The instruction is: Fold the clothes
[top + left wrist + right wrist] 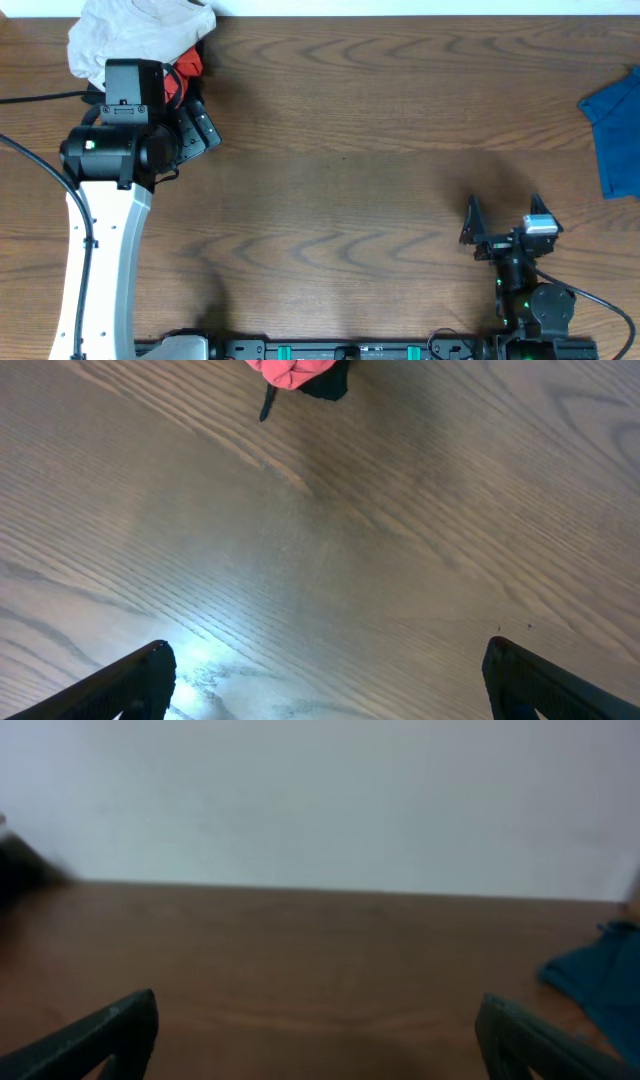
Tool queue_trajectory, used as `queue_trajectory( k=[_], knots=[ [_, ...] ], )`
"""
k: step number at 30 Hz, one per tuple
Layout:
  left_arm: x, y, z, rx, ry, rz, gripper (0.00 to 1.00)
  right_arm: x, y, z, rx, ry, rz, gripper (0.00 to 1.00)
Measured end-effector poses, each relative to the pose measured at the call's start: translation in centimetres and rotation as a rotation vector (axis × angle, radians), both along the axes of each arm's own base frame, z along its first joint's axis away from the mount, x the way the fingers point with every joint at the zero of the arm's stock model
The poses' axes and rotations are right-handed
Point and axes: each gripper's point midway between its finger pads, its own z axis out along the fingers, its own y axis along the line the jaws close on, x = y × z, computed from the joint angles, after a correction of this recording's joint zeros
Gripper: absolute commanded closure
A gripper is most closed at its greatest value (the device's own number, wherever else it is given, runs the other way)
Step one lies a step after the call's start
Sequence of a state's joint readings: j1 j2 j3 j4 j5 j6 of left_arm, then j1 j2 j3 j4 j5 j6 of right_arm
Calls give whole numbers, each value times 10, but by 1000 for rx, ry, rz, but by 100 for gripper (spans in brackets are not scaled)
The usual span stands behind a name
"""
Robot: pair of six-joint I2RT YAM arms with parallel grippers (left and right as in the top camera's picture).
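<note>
The pale beige shirt (135, 35) lies bunched in a heap at the far left corner of the wooden table (350, 150), reaching the far edge. A red garment (186, 68) touches its near-right side. The left gripper (197, 128) hovers just beside this heap, jaws spread wide and empty; its wrist view shows bare tabletop with red and black cloth ahead. The right gripper (503, 215) stands at the front right, jaws likewise spread and empty, well apart from the shirt and nearer a blue cloth (615, 130). Hazards:

- Because the two garments touch, a pinch at their boundary is likely to catch red fabric with the shirt, or instead of it.
- A pinch on the crumpled heap may take several layers and prevent flat spreading.
- A push toward the edge may slide the heap off the table.
</note>
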State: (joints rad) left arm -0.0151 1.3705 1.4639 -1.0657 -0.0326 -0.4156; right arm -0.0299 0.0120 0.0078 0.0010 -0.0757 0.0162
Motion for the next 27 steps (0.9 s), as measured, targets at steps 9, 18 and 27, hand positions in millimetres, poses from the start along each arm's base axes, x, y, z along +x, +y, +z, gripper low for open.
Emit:
queue_trajectory(
  k=[9,18,27],
  knots=[
    [0,0,0,0,0,0,2,-1,0,-16,-105,60,4,1],
    [0,0,0,0,0,0,2,-1,0,-16,-133,59,5,1],
    [0,0,0,0,0,0,2,-1,0,-16,-136,59,5,1]
  ],
)
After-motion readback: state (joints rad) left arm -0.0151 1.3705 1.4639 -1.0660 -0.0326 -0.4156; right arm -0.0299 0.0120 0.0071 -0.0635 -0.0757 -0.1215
